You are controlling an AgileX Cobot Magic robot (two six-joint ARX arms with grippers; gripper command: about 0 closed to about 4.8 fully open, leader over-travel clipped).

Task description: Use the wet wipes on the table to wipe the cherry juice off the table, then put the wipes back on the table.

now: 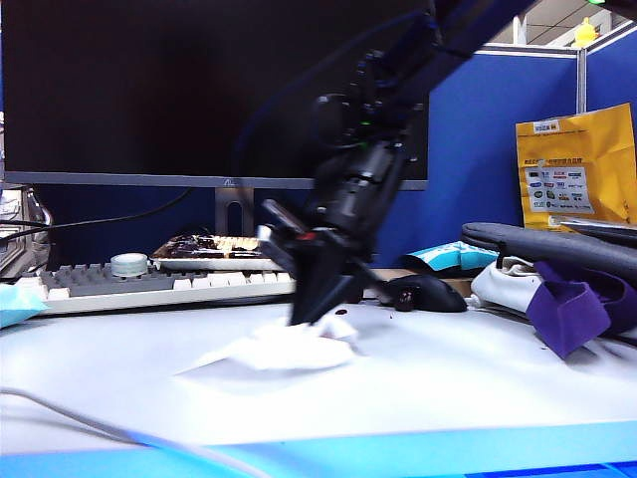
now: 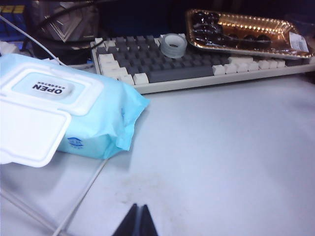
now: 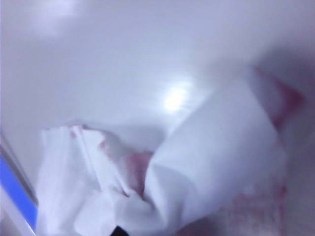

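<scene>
Wet wipe: thin white wrinkled sheet (image 1: 274, 351) spread on the flat white worktop (image 1: 468, 383), pink-stained, long axis across the exterior view.
Right tool (image 1: 317, 311): jaws pressed together, pinching the wipe's bunched top, pointing down.
Cherry juice: faint pink-red smear (image 3: 288, 98) just beside the wipe.
Left tool (image 2: 138, 223): tips pressed together, low over bare worktop near a light blue wipes pack (image 2: 74, 113).
</scene>
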